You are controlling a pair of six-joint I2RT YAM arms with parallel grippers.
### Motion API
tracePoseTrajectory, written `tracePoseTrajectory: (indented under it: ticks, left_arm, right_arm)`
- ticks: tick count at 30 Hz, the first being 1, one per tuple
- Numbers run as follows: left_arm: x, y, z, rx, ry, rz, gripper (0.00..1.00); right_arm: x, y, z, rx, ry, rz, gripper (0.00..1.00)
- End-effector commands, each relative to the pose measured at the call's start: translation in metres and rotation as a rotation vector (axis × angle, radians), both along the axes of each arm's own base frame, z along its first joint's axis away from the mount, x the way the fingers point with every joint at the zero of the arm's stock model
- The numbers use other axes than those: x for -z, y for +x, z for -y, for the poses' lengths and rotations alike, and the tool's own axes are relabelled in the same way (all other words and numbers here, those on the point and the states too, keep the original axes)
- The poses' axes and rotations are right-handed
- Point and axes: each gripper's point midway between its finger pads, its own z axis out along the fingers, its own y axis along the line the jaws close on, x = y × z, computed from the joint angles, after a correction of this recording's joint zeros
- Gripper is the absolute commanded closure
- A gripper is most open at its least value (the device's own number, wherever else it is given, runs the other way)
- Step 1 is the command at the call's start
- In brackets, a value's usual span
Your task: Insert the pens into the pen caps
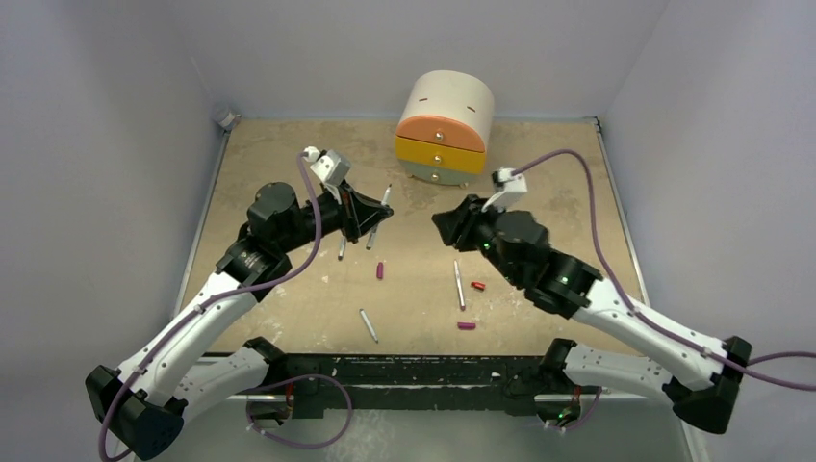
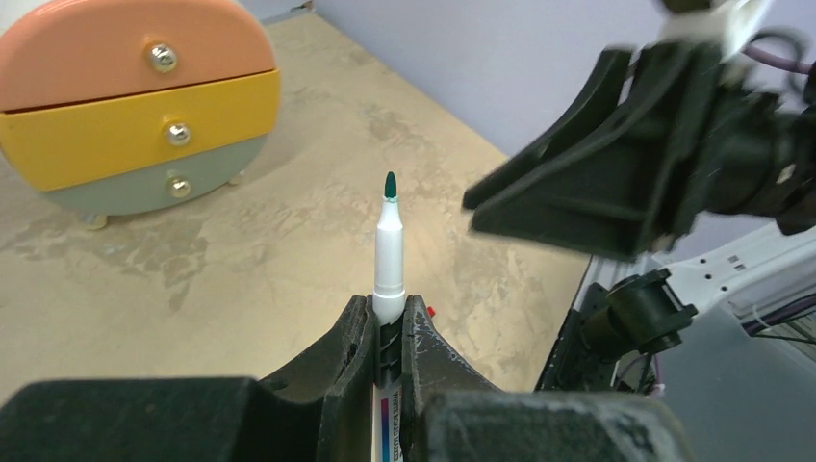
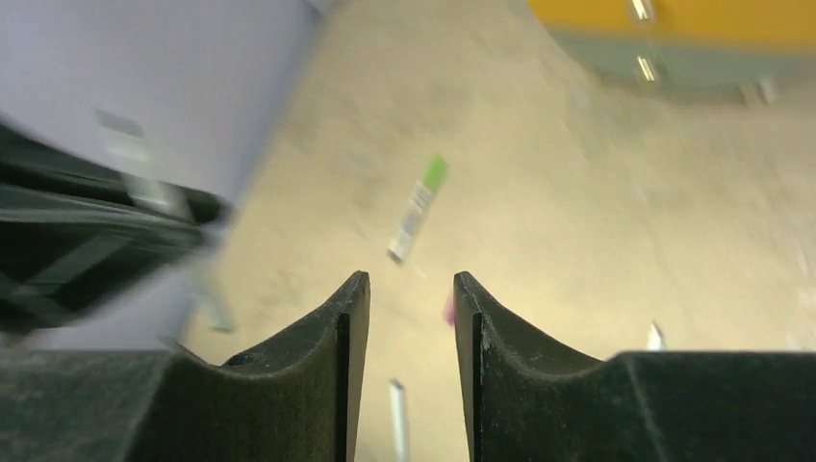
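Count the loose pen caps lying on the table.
3. A magenta cap lies mid-table, a red cap lies just right of a pen, and a second magenta cap lies nearer the arm bases. Another may be hidden under the arms.

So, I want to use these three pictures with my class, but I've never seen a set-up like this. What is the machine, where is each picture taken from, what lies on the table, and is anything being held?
These are two robot arms bolted at the near edge of a table, each ending in a two-finger gripper. The wide picture looks down from above and behind them. The other two come from small cameras on the wrists, so each shows its own fingers at the bottom.

The left gripper is shut on a white pen with a green tip, which sticks out beyond the fingers. The right gripper is open and holds nothing; its picture is blurred.

On the table lie more pens, a red cap, two purple caps, and a small rounded chest of drawers at the back.
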Motion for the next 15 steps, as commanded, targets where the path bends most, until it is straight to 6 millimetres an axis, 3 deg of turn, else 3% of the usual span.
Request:
tracePoseTrajectory:
  ticks: [1,5,15]
  left_arm:
    - [-0.009,0.009,-0.010,-0.065,0.037,0.051,1.00]
    - [-0.006,0.011,-0.008,-0.066,0.034,0.040,1.00]
    - [-0.005,0.007,-0.013,-0.076,0.041,0.042,1.00]
  right_arm:
    - [0.135,-0.010,0.026,0.134,-0.286,-0.373,0.61]
    - [0.176,-0.016,0.039,0.193,-0.335,-0.501,0.61]
    - [0.222,-0.006,0.083,0.279,-0.349,-0.665,0.54]
